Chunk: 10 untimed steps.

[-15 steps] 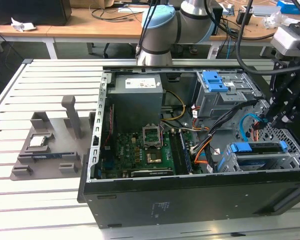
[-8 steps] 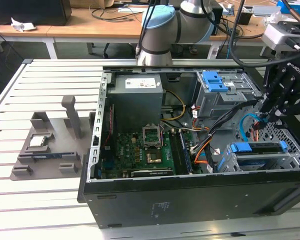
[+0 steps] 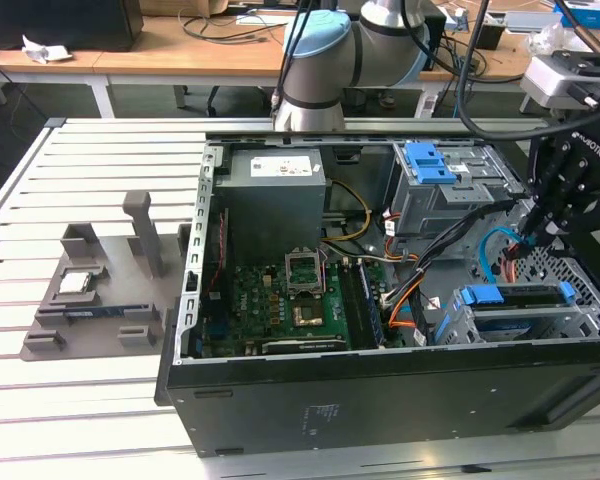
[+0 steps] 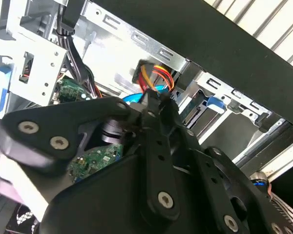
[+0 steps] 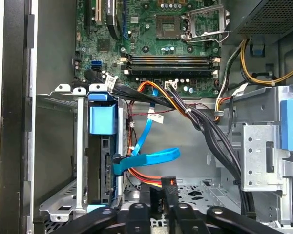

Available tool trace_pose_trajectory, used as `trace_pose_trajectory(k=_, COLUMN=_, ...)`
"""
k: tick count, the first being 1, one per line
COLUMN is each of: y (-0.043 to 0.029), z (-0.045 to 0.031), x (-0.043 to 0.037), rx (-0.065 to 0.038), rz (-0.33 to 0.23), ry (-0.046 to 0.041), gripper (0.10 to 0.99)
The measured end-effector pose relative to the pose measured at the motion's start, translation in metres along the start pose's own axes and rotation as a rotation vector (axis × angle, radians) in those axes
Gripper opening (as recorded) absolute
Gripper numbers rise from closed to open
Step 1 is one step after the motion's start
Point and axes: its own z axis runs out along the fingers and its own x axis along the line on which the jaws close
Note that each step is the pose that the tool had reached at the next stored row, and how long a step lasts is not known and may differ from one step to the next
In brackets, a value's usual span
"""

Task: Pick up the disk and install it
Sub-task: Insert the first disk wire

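Exterior view: gripper (image 3: pixel 528 243) at exterior view's right, down inside open PC case (image 3: pixel 380 385), between upper grey cage (image 3: pixel 445 200) and lower bay. Disk (image 3: pixel 515 296) sits in lower bay, blue bracket ends showing, just below gripper.

Second wrist view: fingers (image 4: pixel 154 122) closing on connector (image 4: pixel 147 95) with orange/yellow wires.

First wrist view: gripper (image 5: pixel 163 192) closing on connector (image 5: pixel 167 184) near disk (image 5: pixel 100 161); blue cable (image 5: pixel 146 158) loops beside disk; motherboard (image 5: pixel 151 44) beyond.
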Motion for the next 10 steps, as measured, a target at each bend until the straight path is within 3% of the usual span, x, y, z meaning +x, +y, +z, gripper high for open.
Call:
trace_pose_trajectory(k=2, y=0.0, z=0.0, x=0.0, rx=0.0, rz=0.0, ry=0.0003, gripper=0.169)
trace_pose_trajectory(k=6, y=-0.0001, z=0.0003, x=0.0025, rx=0.0, rz=0.0, ry=0.0022, gripper=0.169)
trace_pose_trajectory(k=10, y=0.0004, z=0.0019, x=0.0206, rx=0.0, rz=0.0, ry=0.005, gripper=0.169)
